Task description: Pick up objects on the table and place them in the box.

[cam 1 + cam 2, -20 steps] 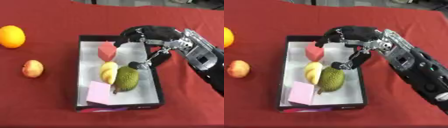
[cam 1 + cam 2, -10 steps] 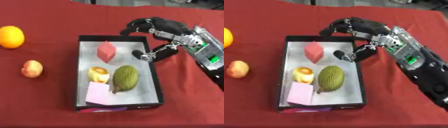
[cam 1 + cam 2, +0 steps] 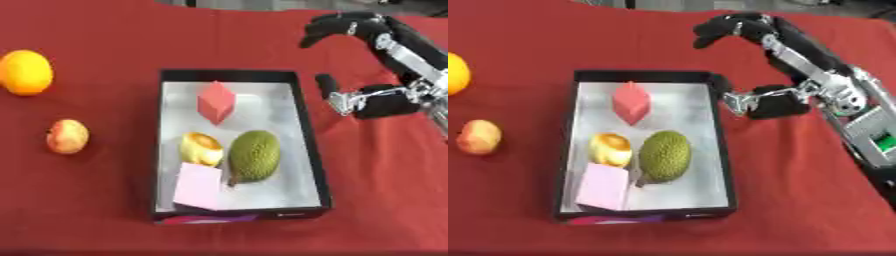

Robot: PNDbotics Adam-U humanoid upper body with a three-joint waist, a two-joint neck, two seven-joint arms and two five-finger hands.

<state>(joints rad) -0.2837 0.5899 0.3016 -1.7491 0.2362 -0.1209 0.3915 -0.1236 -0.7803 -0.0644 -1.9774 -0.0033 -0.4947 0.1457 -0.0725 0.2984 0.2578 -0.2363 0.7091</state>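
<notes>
Red cloth: covers the whole desk; the room beyond is not legible.
Box: black walls, pale floor, mid-desk; a coloured strip on its near wall, writing unreadable.
Inside: red block, yellow fruit, green bumpy fruit, pink block.
Outside, left: orange, peach.
Right hand: just right of the box, fingers spread, holding nothing.

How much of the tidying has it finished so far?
Four things already lie in the box: a red block, a yellow fruit, a green bumpy fruit and a pink block. The right hand holds nothing. An orange and a peach remain on the table.
</notes>
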